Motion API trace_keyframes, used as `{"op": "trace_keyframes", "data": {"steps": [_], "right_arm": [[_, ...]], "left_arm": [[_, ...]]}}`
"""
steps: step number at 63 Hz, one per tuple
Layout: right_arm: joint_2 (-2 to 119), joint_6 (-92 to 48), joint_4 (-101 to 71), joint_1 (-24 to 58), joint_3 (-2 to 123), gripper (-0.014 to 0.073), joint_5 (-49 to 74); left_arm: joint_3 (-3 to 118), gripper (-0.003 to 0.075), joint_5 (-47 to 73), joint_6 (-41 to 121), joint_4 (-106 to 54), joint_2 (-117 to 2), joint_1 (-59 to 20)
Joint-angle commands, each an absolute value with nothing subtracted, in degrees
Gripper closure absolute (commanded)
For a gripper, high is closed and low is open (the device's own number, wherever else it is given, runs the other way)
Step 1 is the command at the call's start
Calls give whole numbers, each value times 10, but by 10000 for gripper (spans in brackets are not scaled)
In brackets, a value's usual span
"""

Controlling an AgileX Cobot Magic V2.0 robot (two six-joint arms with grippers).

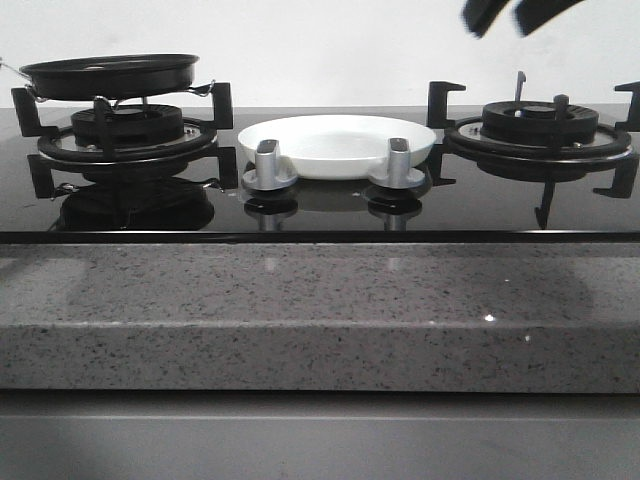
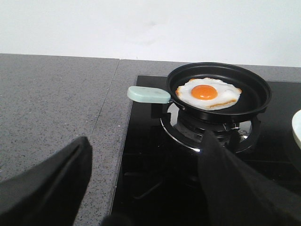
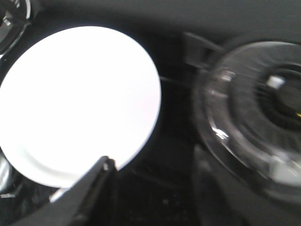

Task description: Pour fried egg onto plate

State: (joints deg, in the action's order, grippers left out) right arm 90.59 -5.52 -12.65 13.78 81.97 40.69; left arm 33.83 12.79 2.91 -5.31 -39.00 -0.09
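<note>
Currently the flat fried egg with orange yolk [image 2: 207, 93] lies in the shallow black frying pan [image 2: 254, 84] on the left burner; the glossy white round plate [image 1: 335, 145] sits between burners. Left claw [image 2: 141, 188] spread apart; right claw [image 1: 520, 14] apart.

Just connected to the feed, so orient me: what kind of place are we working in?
Likely a kitchen counter: a black glass gas stove set in speckled stone, a frying pan with a fried egg on one burner, a white plate beside it.

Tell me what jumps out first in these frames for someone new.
The fried egg, bright orange yolk up, lies in the black frying pan on the stove's left burner. The empty white plate sits mid-stove between the burners, behind two knobs. Both grippers hold nothing.
</note>
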Motion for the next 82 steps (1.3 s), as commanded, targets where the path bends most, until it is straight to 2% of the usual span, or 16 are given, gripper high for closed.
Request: {"op": "trace_keyframes", "data": {"steps": [1, 18, 28, 52, 58, 68, 82], "right_arm": [[935, -63, -131, 140, 899, 291, 426], [1095, -81, -133, 140, 1109, 291, 573], [1166, -87, -133, 140, 1191, 291, 629], [1226, -105, -134, 138, 1238, 301, 658], [1227, -105, -134, 138, 1238, 381, 661], [1227, -105, -134, 138, 1238, 713, 665], [1227, -72, -161, 124, 1301, 701, 699]], "left_arm": [[360, 249, 78, 24, -55, -391, -1], [360, 249, 78, 24, -55, -391, -1], [360, 249, 78, 24, -55, -391, -1], [360, 249, 78, 24, -55, -391, -1], [360, 249, 78, 24, -55, -391, -1], [360, 249, 78, 24, -55, -391, -1], [360, 249, 78, 24, -55, -391, -1]]}}
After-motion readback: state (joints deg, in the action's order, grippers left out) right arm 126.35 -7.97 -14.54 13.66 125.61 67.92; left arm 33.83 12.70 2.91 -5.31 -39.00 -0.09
